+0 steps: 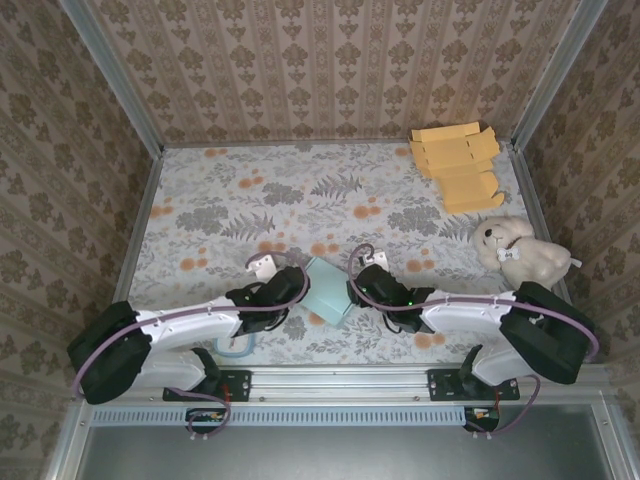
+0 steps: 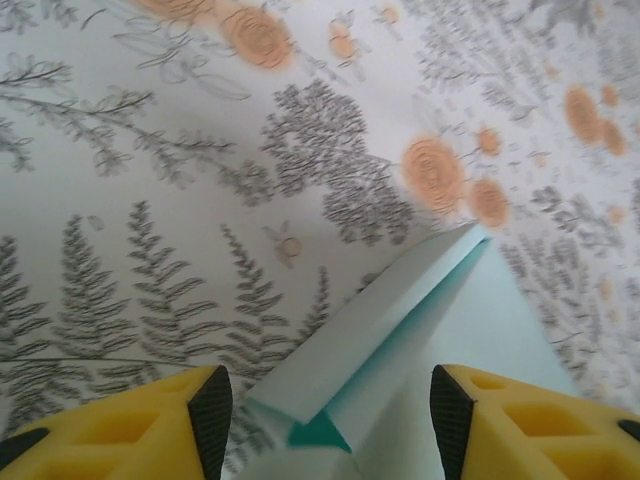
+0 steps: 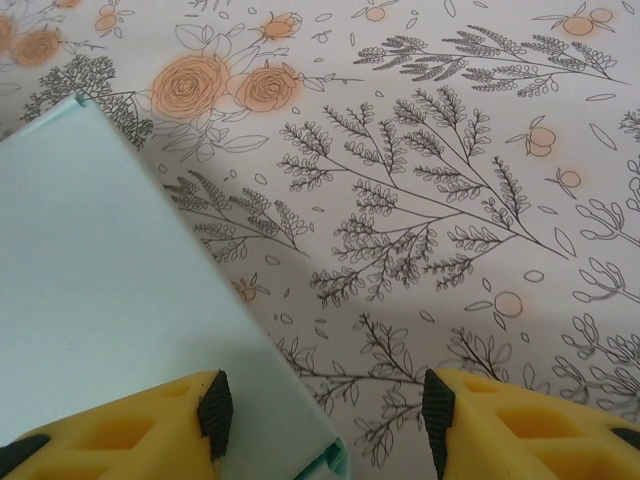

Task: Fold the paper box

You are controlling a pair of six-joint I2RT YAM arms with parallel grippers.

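**A:** Left gripper [image 2: 328,420] first: spread or pinching?

**B:** Spread, pinching nothing. Yellow fingers [image 2: 160,425] wide apart, with a folded flap of the paper box [image 2: 400,330] running up between them. No clear contact with either black pad.

**A:** And the right gripper [image 3: 325,415]?

**B:** Spread as well, holding nothing. One finger above the corner of the box, the other above bare surface [image 3: 450,200].

**A:** Position of the box?

**B:** Pale blue-green, lying on the flowered surface near the front edge, right between the two grippers as seen from above. Left gripper at its left side, right gripper at its right side, both very close. Touching or not from up there: cannot tell.

**A:** Anything else around?

**B:** Flat orange cardboard [image 1: 455,165] at the far right corner, well apart from the box. White teddy bear [image 1: 520,252] by the right edge, nearer than the cardboard.
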